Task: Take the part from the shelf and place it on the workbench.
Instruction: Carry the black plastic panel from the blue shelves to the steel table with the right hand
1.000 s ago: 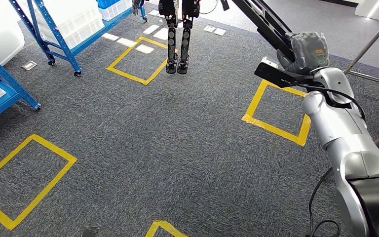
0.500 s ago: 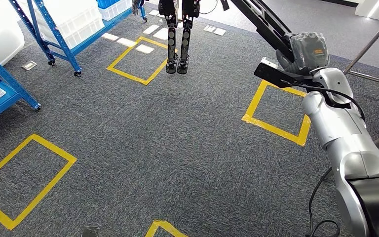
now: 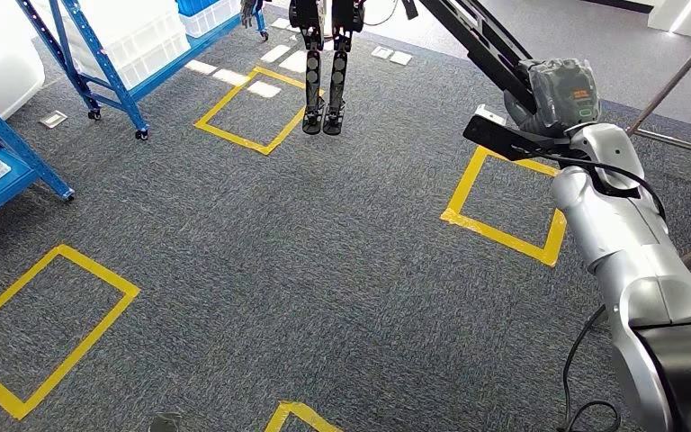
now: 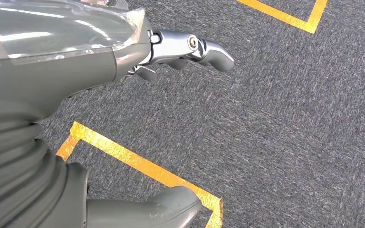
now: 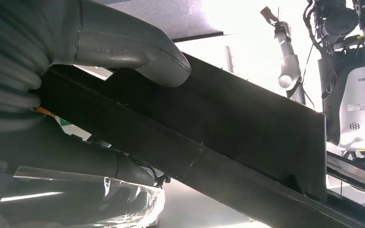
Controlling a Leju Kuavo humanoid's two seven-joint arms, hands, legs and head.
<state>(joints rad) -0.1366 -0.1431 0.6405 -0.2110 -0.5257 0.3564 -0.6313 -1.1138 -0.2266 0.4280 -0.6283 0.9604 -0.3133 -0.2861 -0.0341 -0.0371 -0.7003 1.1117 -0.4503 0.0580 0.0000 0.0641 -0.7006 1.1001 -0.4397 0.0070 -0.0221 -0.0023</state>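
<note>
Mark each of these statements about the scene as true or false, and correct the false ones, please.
1. The right hand holds a long black part. True; in the right wrist view the thumb lies on the black part.
2. The left hand holds a blue bin. False: it holds nothing and hangs over the grey carpet.
3. The floor carries squares of yellow tape. True.
4. The blue shelf stands on the right side of the head view. False: it stands on the left side.
5. Another robot's dark legs stand at a yellow square farther ahead. True.
</note>
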